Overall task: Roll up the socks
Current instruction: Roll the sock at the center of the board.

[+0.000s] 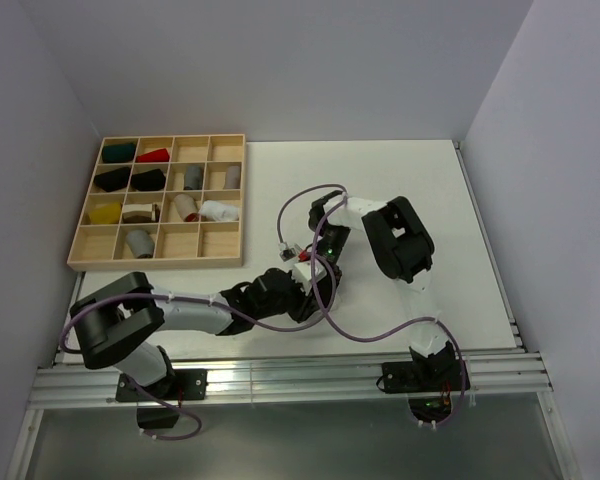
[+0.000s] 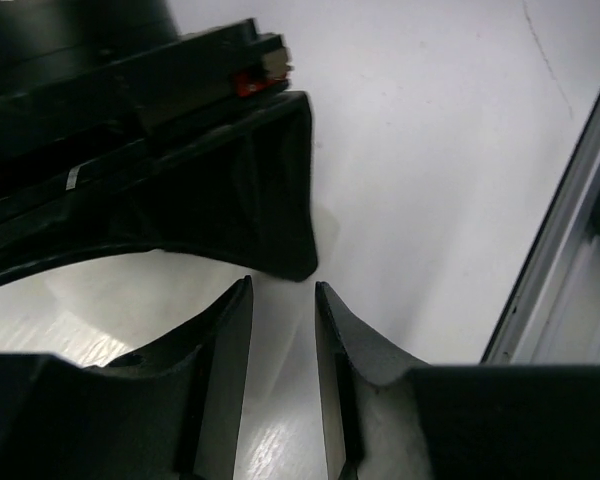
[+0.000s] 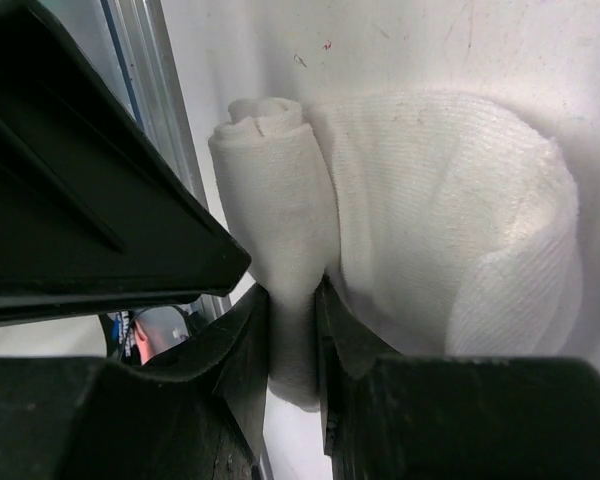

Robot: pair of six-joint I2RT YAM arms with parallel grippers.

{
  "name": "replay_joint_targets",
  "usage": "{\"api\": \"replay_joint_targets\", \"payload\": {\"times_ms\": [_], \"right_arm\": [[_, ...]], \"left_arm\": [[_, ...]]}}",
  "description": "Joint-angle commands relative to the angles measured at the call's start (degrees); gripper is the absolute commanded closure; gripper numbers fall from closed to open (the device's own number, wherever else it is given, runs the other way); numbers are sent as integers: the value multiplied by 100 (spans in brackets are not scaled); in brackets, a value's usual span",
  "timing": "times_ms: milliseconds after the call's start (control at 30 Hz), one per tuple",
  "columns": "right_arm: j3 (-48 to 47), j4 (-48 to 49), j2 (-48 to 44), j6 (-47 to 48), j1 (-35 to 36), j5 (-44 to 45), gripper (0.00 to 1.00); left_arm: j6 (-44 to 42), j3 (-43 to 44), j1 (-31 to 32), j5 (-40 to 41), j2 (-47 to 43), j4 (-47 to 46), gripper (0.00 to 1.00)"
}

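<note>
The right gripper (image 3: 293, 300) is clamped on the white sock (image 3: 450, 230), its two dark fingers pressing from either side on the rolled end (image 3: 273, 190). This end is a tight cylinder of fabric that runs away from the wrist camera, with the spiral of its layers showing at the far tip. The unrolled remainder of the sock lies flat on the white table (image 1: 410, 190) just to the right of the roll and touches it along its length, spreading out into a broad rounded shape. A metal rail (image 3: 145, 80) at the table's edge runs just beside the roll on its other side. The left gripper (image 2: 283, 290) sits close by with its jaws slightly apart. Only bare table surface shows through the narrow gap between them, so it grips nothing. The black body of the other arm's gripper fills the upper left of its wrist view, almost touching the fingertips. From above, both arms reach toward the middle of the table's near half and their grippers meet there, hiding the sock beneath them. A wooden tray (image 1: 160, 262) divided into compartments rests at the table's far left, well apart from the grippers, and several of its compartments hold small cloth bundles (image 1: 155, 156) in red, green, black, yellow, grey and white.
</note>
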State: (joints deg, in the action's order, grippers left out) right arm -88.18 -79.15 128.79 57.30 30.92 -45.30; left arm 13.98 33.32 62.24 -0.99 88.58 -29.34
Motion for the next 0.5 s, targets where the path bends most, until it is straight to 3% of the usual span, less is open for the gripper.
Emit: {"api": "replay_joint_targets", "payload": {"times_ms": [0,467], "right_arm": [[-147,111,137,97,-68,232,77],[-129,155,129,45,-95,258,78]], "left_arm": [[-229,262,-18,-568,150,-160,64],[-317,236,-432,-1000,581,-72,68]]}}
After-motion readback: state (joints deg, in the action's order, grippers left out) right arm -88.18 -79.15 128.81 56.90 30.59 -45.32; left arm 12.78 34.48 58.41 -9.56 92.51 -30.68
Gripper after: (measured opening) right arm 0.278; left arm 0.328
